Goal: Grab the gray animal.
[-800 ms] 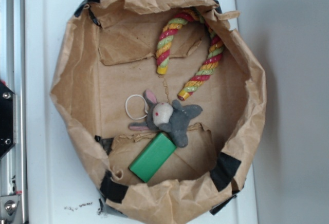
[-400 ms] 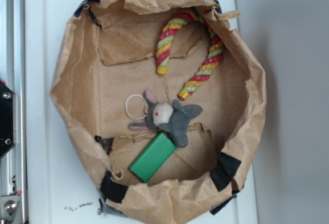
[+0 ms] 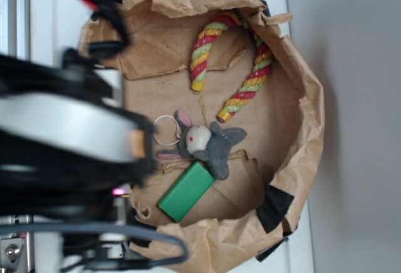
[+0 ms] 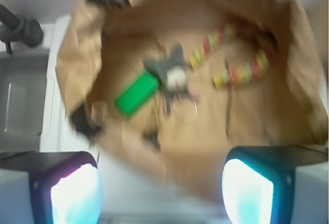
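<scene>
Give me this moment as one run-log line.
phase: approach | claw: open, empty, above near bag rim | gray animal: on paper bag floor, touching green block, untouched | rope: apart

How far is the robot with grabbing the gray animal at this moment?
Only the approach is under way. The gripper is open and empty, with its fingers above the near rim of the paper bag. The gray animal lies untouched on the bag floor, beside the green block. Descending, closing on the toy and lifting it are all left.
</scene>
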`<move>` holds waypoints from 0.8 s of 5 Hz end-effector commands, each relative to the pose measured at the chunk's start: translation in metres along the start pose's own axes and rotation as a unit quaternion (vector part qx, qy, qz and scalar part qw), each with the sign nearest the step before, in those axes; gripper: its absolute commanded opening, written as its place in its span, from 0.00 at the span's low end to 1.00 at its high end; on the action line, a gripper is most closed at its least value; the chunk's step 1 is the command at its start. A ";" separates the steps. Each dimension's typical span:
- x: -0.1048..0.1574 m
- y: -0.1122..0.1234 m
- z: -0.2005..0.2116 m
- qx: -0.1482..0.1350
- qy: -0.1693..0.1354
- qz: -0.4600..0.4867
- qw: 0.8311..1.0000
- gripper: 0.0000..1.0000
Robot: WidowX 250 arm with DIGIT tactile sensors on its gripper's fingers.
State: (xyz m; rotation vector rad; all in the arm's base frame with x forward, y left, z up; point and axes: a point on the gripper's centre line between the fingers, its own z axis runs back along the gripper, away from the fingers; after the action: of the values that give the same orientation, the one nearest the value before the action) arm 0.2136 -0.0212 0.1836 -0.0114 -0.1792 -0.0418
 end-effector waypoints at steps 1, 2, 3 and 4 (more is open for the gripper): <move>0.005 0.004 0.009 0.003 -0.020 0.007 1.000 1.00; 0.005 0.004 0.009 0.003 -0.020 0.007 1.000 1.00; 0.005 0.004 0.009 0.003 -0.020 0.007 1.000 1.00; 0.038 0.011 -0.025 0.001 -0.020 0.016 1.000 1.00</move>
State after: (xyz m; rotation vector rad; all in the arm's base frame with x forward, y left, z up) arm 0.2480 -0.0149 0.1463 -0.0158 -0.1452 -0.0272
